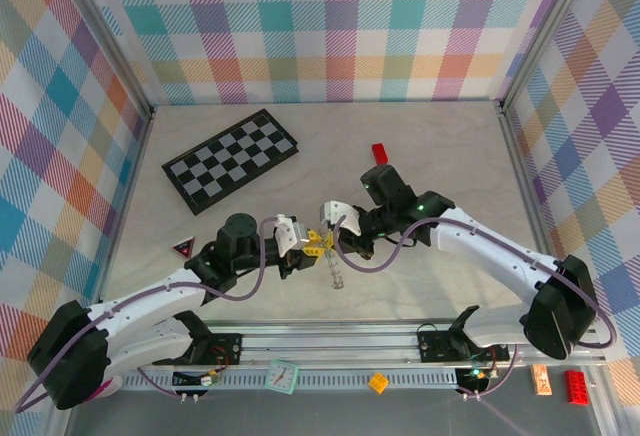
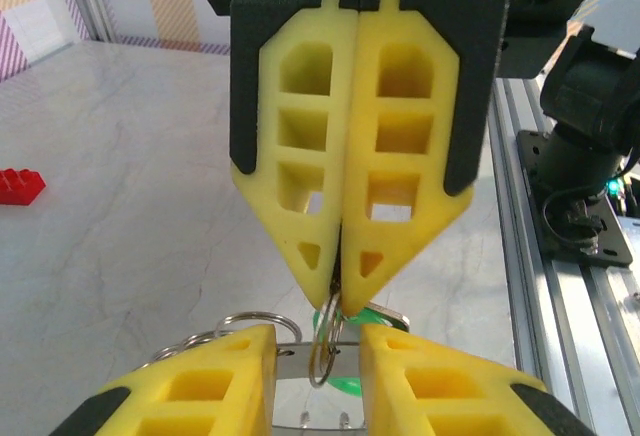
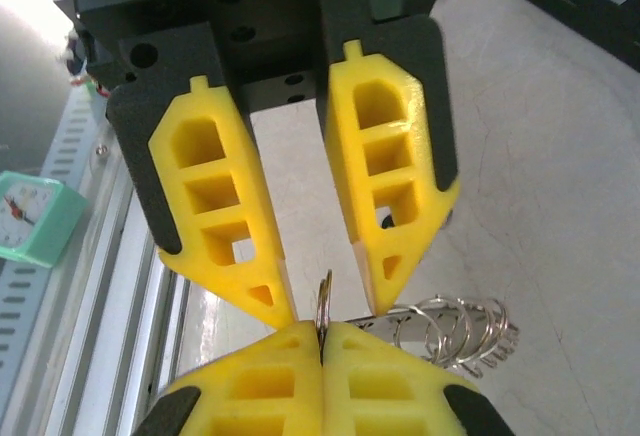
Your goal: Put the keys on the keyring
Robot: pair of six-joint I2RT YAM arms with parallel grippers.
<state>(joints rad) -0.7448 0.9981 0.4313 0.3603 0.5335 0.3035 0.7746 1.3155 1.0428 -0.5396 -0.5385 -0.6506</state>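
**Ring pinched, left fingers standing apart**

Keyring [image 3: 452, 330]: silvery wire loops near the middle of the counter [image 1: 450, 156], one loop up on edge between the two pincers.
Right pincer [image 2: 337, 291]: fully closed on that loop.
Left pincer [image 3: 329, 306]: jaws apart, clamping nothing I can see.
Green key [image 2: 347, 385]: right at the loop; touching or threaded, cannot tell.

Best bet: right grip firm, left takes the green head, small moves toward the loop's split.

Count:
- keyring: one
- green key: one; black key not made out
- red bricks: two, one at the back [image 1: 379, 152], one by the front rail [image 1: 577, 386]
- chessboard [image 1: 230, 159]: one
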